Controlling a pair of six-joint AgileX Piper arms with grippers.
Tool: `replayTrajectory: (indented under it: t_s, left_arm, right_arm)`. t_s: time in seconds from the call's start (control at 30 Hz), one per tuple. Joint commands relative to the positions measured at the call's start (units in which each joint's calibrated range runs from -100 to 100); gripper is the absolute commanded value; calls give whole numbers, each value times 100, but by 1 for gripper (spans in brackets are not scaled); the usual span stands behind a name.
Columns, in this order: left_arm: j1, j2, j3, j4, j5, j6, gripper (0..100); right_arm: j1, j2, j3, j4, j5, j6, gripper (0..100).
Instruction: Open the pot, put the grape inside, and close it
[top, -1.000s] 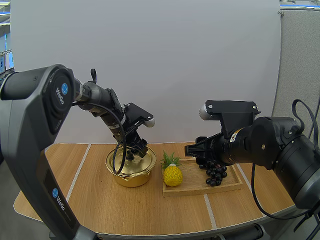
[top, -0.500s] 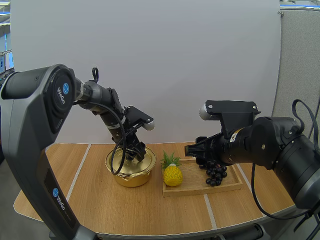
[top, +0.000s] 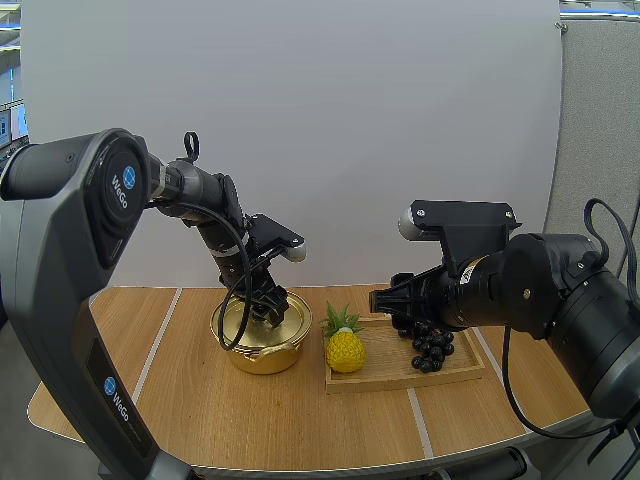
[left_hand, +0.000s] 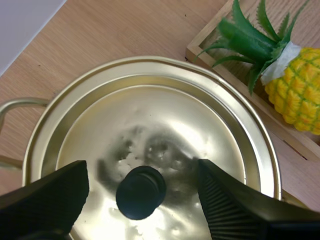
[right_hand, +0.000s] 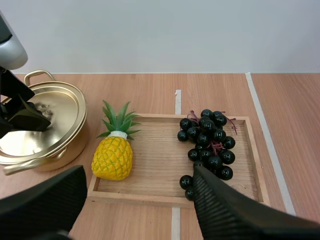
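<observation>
A gold pot (top: 262, 346) with its lid (left_hand: 150, 135) on stands on the table, left of a wooden tray (top: 460, 368). My left gripper (top: 266, 312) (left_hand: 142, 197) is open just above the lid, its fingers on either side of the black knob (left_hand: 141, 192) without touching it. A bunch of dark grapes (top: 430, 346) (right_hand: 206, 144) lies at the tray's right end. My right gripper (top: 385, 300) hangs open above the tray, near the grapes, and holds nothing.
A toy pineapple (top: 344, 345) (right_hand: 113, 151) lies at the tray's left end, between the pot and the grapes. The pot has loop handles (right_hand: 36, 75) at its sides. Bare table lies in front of the pot and the tray.
My left gripper has barely moved and is still just over the lid, around the knob. The right arm has not moved.
</observation>
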Motion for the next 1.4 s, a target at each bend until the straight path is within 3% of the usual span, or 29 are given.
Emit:
replayTrajectory:
  t_s: [0.0, 0.1, 0.13, 0.2, 0.43, 0.7, 1.03, 1.37]
  left_arm:
    - [-14, 32, 33, 257, 310, -28, 100]
    - [-14, 32, 33, 261, 310, -37, 41]
    - [-14, 32, 33, 261, 310, -49, 14]
    - [-14, 32, 33, 261, 310, -49, 0]
    - [-14, -61, 33, 261, 286, -148, 0]
    - [-14, -1144, -372, 270, 311, -314, 0]
    - [-14, -2594, -1756, 282, 311, -542, 0]
    - [-14, -3032, -3413, 282, 113, -1028, 0]
  right_arm:
    - [-24, -8, -29, -12, -111, -28, 100]
    - [-24, -8, -29, -12, -111, -28, 100]
    - [-24, -8, -29, -12, -111, -28, 100]
    - [-24, -8, -29, -12, -111, -28, 100]
    - [-24, -8, -29, 17, -111, -28, 100]
    - [-24, -8, -29, 22, -111, -28, 100]
    - [-24, -8, -29, 22, -111, -28, 100]
    - [-24, -8, -29, 22, -111, -28, 100]
